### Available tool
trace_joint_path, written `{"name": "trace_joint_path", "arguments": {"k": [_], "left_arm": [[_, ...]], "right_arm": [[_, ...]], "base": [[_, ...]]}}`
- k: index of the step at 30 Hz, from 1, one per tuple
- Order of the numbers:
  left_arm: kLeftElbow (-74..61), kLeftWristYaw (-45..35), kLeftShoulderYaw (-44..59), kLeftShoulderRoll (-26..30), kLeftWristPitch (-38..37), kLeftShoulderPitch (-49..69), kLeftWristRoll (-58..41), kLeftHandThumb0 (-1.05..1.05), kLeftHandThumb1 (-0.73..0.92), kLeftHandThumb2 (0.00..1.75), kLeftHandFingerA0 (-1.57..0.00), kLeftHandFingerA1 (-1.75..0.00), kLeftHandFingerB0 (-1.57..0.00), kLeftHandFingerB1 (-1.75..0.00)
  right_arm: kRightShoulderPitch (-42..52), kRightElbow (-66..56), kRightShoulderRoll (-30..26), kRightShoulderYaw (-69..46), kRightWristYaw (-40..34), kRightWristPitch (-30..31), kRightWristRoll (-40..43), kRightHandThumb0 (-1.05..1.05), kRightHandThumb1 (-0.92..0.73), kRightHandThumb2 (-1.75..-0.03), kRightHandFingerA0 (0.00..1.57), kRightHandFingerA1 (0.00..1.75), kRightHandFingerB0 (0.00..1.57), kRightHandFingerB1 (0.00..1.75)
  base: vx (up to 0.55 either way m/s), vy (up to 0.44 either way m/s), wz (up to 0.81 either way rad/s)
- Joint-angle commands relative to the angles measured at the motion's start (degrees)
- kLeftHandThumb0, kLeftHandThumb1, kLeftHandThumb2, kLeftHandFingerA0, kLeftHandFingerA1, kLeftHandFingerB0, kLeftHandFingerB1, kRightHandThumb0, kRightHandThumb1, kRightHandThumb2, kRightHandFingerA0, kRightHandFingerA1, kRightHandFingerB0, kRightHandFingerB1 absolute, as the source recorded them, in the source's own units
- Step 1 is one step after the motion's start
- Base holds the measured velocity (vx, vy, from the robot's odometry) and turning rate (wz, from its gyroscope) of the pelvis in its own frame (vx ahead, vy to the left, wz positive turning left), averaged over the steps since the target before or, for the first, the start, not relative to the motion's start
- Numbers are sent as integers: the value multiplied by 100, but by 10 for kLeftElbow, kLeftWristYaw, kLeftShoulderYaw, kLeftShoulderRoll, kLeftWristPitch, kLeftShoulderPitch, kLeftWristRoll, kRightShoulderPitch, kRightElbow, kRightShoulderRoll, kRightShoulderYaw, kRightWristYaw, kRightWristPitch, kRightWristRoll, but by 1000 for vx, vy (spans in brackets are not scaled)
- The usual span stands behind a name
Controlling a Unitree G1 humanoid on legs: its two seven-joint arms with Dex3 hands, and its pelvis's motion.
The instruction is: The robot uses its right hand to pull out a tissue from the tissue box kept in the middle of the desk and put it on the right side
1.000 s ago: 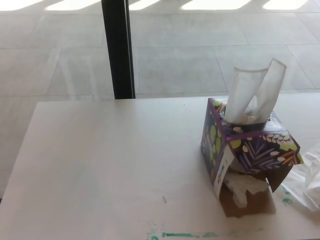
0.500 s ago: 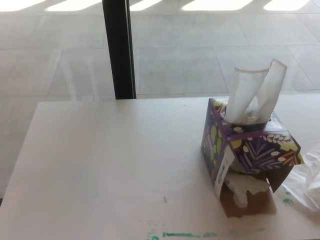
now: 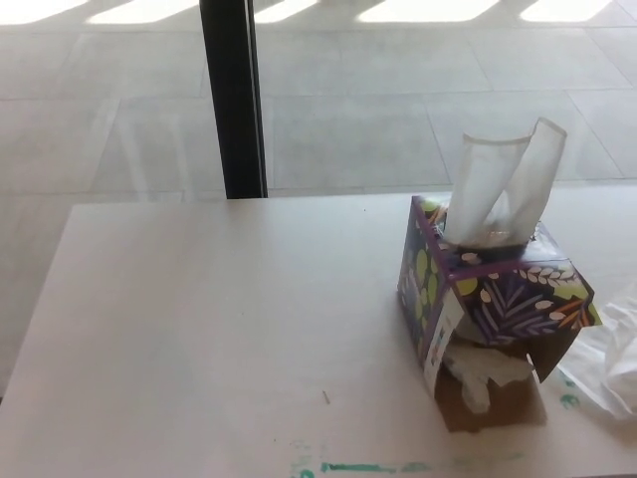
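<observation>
Nothing among the things has changed in the last second; only the camera shifts slightly. The tissue box [image 3: 488, 309] stands on the desk [image 3: 219, 329], a tissue [image 3: 498, 189] upright from its top, another tissue [image 3: 617, 358] right of the box. Neither hand shows.

The black post [image 3: 233, 98] at upper left is cut off by the top edge. The white desk [image 3: 199, 329] runs out of the bottom and right edges, so its near corners are unseen. At the lower right edge, a crumpled white sheet [image 3: 615, 358] is only partly in frame; whether it is tissue or plastic cannot be told. The tissue box [image 3: 488, 304] hides the desk behind it, and its torn-open front shows a blurred white wad [image 3: 483, 373].
</observation>
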Motion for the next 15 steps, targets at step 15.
{"name": "trace_joint_path", "arguments": {"k": [15], "left_arm": [[1,4,-2,23,24,-22,-8,-105,88,89,-81,-135,-50,-136]], "right_arm": [[30,9,-34,94,-19,-66,85,-73,-72,-61,96,81,43,60]], "base": [[0,0,0]]}}
